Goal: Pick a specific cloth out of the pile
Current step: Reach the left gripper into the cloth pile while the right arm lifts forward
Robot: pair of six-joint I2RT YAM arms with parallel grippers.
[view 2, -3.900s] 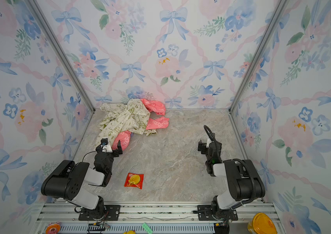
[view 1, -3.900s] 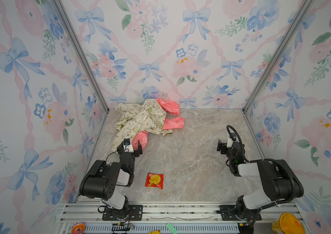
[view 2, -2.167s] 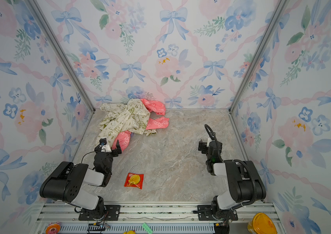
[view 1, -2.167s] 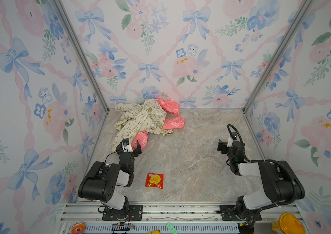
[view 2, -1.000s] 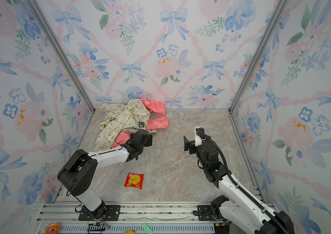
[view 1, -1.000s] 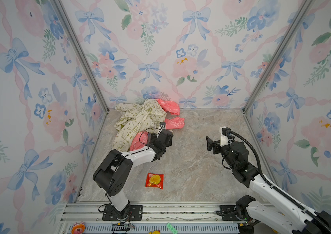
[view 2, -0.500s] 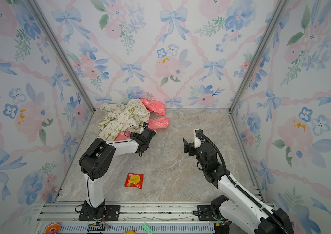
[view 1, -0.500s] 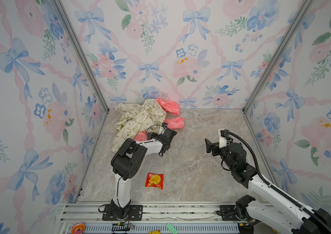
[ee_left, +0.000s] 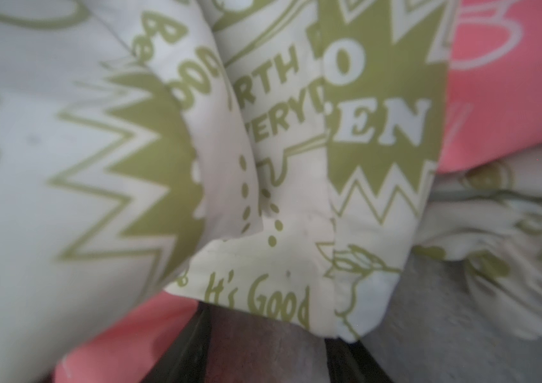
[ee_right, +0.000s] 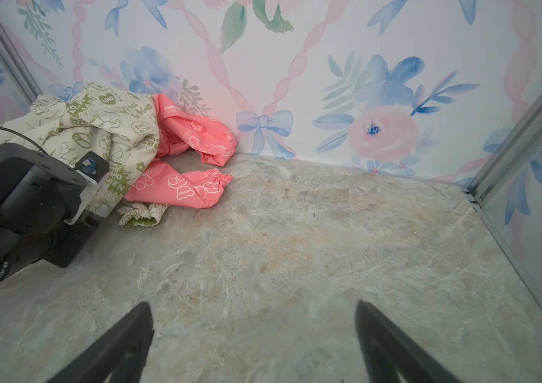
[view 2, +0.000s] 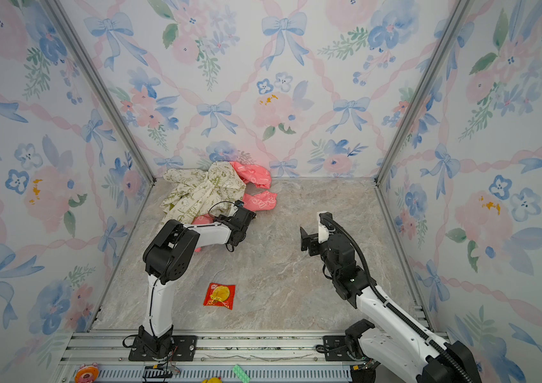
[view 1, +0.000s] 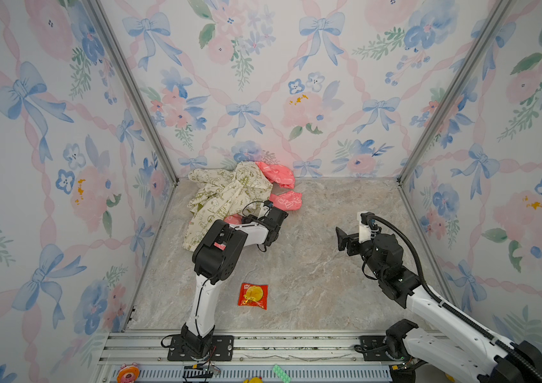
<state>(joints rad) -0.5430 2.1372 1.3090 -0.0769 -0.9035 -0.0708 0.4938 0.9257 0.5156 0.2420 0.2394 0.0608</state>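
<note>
Our left gripper has swung down into the pile, left of centre in both top views; its grip, we can't tell. Right gripper gapes wide, empty. Lavender cloth: out of sight.

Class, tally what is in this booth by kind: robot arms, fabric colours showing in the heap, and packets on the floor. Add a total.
Robot arms: 2, left arm and right arm.
Fabric colours showing in the pile: 2, cream with green print and coral-pink with white print.
Red packet: 1.
Total: 5.
</note>
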